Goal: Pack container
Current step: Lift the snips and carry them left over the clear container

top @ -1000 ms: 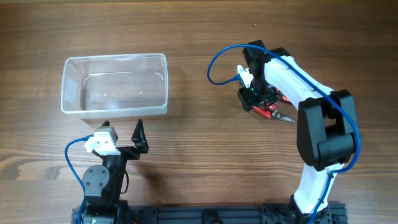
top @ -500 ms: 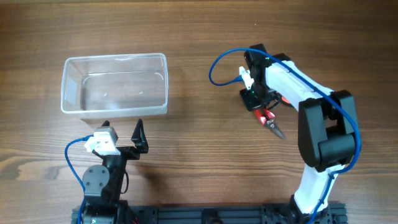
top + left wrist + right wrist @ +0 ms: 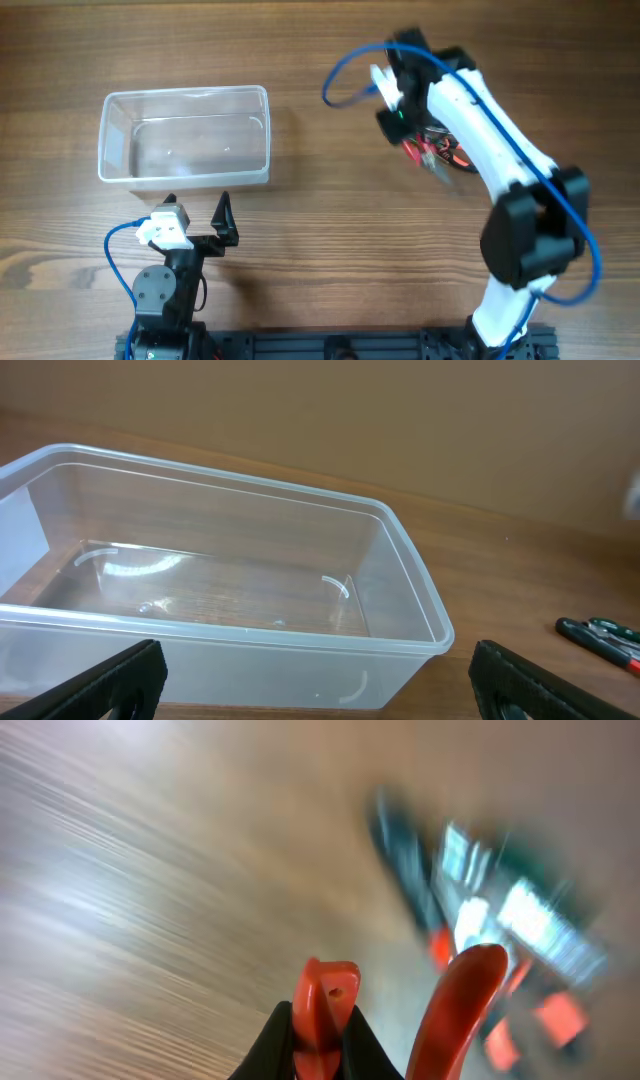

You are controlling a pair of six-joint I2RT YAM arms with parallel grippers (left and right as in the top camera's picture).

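Clear plastic makes up the container (image 3: 186, 175), which sits open and empty on the far left of the wooden desk (image 3: 320, 250). A paler patch shows on its left end wall, and nothing on it can be read. No lettering can be made out on the tools either, which are blurred in the right wrist view.

Near the front edge, the left gripper (image 3: 198, 205) sits just on the near side of the container. Its jaws are spread wide with nothing between them, and the container's long near wall fills the left wrist view.

To the right, well apart from the container, a second hand tool (image 3: 600, 640) with dark green and red grips lies on the desk. A blue cable (image 3: 345, 80) loops off the right arm's wrist.

Over the far right of the desk, the right gripper (image 3: 322, 1032) has its black jaws pressed together on one red handle of the pliers (image 3: 465, 1000). The other red handle stands free beside it. From overhead the pliers are a blur under the white arm.
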